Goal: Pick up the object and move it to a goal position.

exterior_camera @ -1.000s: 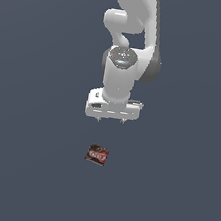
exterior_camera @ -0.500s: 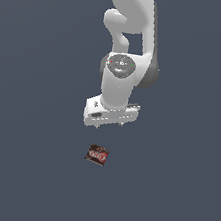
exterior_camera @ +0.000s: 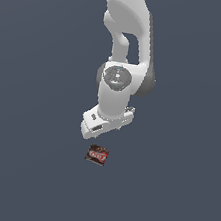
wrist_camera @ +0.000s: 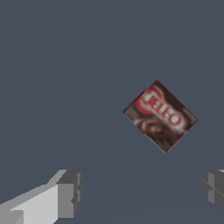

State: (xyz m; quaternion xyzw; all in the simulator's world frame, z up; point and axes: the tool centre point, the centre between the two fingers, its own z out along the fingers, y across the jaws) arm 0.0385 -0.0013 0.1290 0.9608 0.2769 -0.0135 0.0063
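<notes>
- There is one object (exterior_camera: pixel 97 154), a small flat dark-brown box with a red-and-white label; it lies flat on the grey surface (exterior_camera: pixel 22 169), label face up.
- In the exterior view its edges are a little turned against the picture frame; in the wrist view (wrist_camera: pixel 160 116) it looks like a diamond, with the long axis going diagonally.
- There is one arm with one pincer (wrist_camera: pixel 142 192). Its two fingers (wrist_camera: pixel 68 192) stand wide apart and hold nothing.
- In the exterior view the pincer (exterior_camera: pixel 105 126) hangs just above the box and does not touch it.
</notes>
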